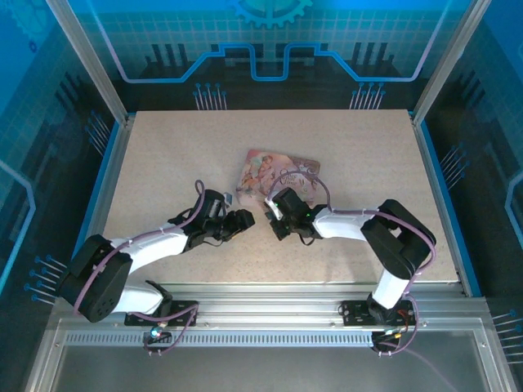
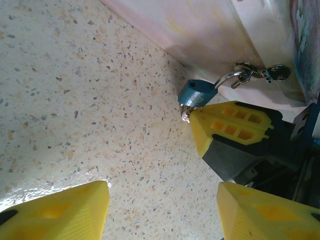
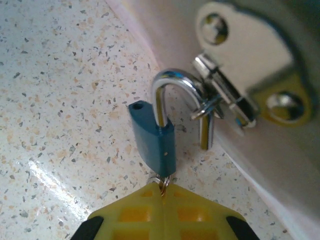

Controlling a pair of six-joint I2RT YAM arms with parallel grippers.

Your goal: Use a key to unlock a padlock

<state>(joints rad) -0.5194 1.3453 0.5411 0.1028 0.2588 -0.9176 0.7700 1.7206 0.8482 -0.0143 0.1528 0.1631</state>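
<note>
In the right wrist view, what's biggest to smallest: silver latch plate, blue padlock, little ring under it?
1. latch plate
2. padlock
3. ring
Plate versus padlock is unsure: their nearness to the camera may differ.

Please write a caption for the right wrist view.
Right gripper shut on the key below the blue padlock, whose shackle stands open.

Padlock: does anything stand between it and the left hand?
Partly: the right hand, shut on the key at the base of the padlock, sits in the path of the open left hand. Otherwise bare table.
</note>
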